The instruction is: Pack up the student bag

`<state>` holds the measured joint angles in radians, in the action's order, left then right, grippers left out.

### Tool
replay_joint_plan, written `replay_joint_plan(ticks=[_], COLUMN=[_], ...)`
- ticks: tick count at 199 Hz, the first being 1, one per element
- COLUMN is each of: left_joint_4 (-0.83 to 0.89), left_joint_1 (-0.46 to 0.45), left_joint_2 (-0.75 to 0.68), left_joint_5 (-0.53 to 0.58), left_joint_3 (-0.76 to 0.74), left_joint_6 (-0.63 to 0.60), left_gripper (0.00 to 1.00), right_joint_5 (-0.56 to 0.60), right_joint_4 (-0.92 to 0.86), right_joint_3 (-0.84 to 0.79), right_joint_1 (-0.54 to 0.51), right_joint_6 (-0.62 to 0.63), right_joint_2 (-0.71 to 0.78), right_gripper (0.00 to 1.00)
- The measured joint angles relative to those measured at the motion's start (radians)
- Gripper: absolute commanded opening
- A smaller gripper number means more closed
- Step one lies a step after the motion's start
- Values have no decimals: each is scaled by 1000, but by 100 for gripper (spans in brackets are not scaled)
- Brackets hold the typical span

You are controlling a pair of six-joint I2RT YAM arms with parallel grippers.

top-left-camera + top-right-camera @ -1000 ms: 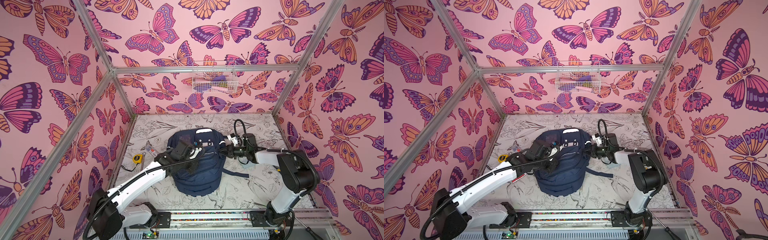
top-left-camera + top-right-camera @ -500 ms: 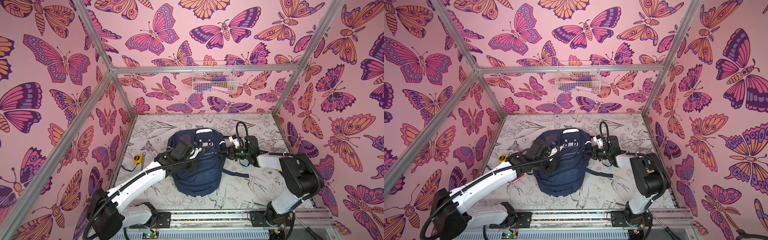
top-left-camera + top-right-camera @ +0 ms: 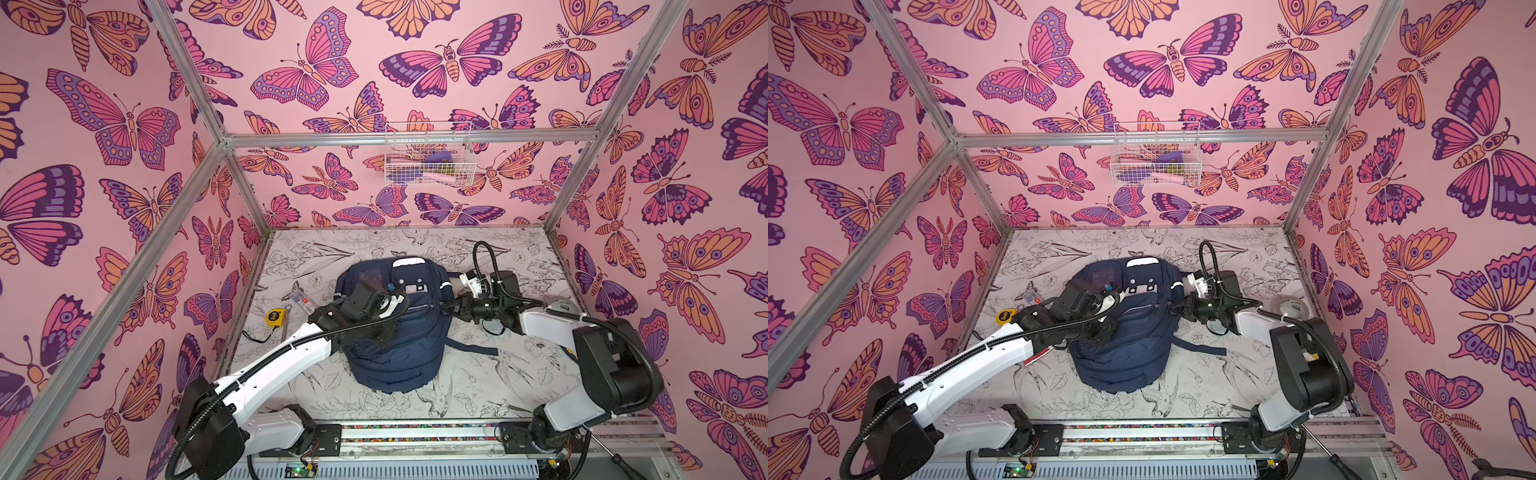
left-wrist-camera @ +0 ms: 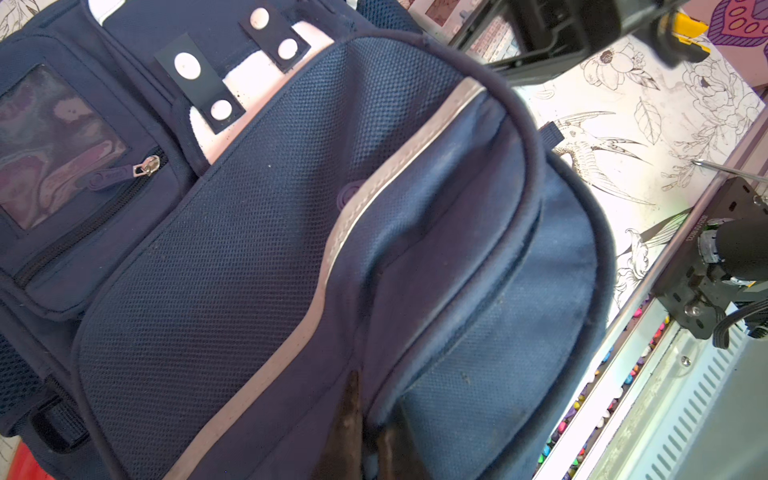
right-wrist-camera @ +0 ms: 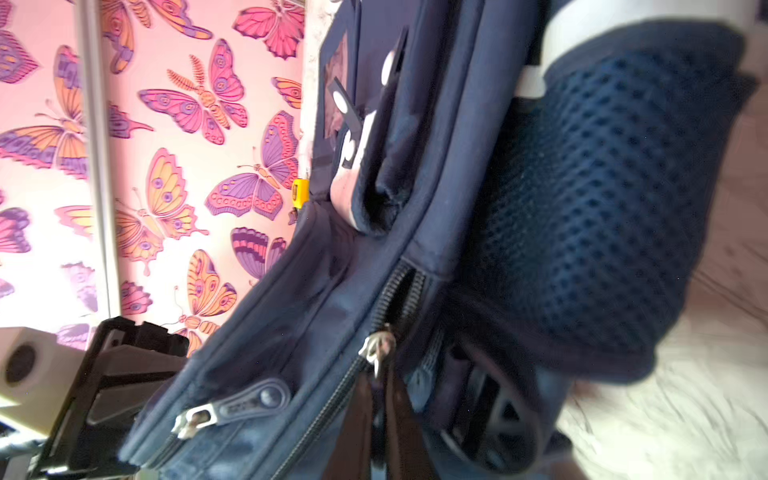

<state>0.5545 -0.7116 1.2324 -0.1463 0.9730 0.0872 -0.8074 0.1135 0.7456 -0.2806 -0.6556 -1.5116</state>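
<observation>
The student bag (image 3: pixel 399 357) (image 3: pixel 1125 361), navy with pale stripes, lies flat in the middle of the table in both top views. My left gripper (image 4: pixel 370 415) rests on the bag's front. It is shut, pinching a piped fold of the fabric (image 4: pixel 386 395) between its fingertips. My right gripper (image 3: pixel 446 308) (image 5: pixel 378 384) reaches in from the right to the bag's side, next to the mesh side pocket (image 5: pixel 602 208). It is shut on the pull of a zipper (image 5: pixel 376 349). A second zipper pull (image 5: pixel 232 409) lies loose beside it.
A yellow tape measure (image 3: pixel 274 316) and a small clear packet (image 3: pixel 301 300) lie left of the bag. A loose bag strap (image 3: pixel 473 347) trails right. A pale round object (image 3: pixel 1292 308) sits behind my right arm. A wire basket (image 3: pixel 428 156) hangs on the back wall.
My right gripper's jaws have closed onto the zipper pull, and the right arm's elbow has swung a little toward the front right. The left arm and the bag have held still.
</observation>
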Motion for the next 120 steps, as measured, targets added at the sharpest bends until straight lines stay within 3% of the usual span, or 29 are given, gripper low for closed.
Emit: replay_joint_plan(ticks=[57,94,120], left_joint_4=[-29,-31,-37], left_joint_1=[-2,-1,-1], left_joint_2=[26,92,107], left_joint_5=[-60,-110,-115], left_joint_3=[2,28,37], left_joint_6=[16,62,103], left_gripper=[0,0,0], right_joint_5=[315,483,537], right_joint_4=[-408,-515,-526], right_joint_3=[49,49,50], right_joint_1=[-80,-241,-336], right_joint_6=[195,228,230], right_joint_2=[273,346,360], right_gripper=[0,0,0])
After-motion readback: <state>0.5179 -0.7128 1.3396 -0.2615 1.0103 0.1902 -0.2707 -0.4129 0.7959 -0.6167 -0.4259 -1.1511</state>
